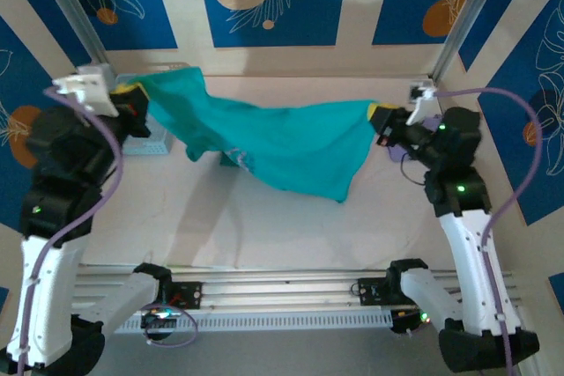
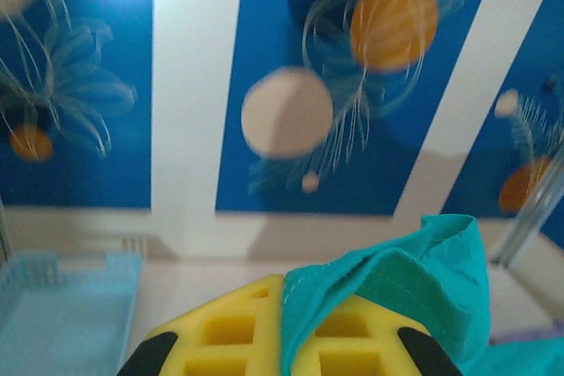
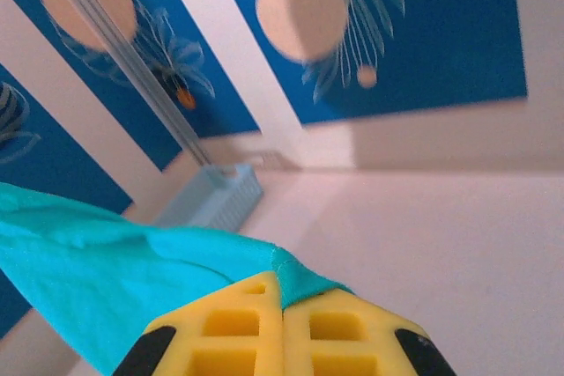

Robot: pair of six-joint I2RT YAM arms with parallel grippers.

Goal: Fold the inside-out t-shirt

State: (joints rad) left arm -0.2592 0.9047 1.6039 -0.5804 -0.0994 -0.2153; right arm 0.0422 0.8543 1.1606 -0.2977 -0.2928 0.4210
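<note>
The left gripper, at 10 o'clock over the counter, is clamped on one end of the inside-out t-shirt. Its wrist view shows a hemmed teal fold pinched between the yellow fingers. The right gripper, at 2 o'clock, is likewise closed on the opposite end, with a seamed corner caught where its fingers meet. The t-shirt hangs stretched between the two grippers across the far half of the counter. It is raised at both ends and its middle sags toward 6 o'clock. Whether the lowest flap touches the surface cannot be told. A pale blue basket sits at 10 o'clock, just beside the left gripper and the cloth.
</note>
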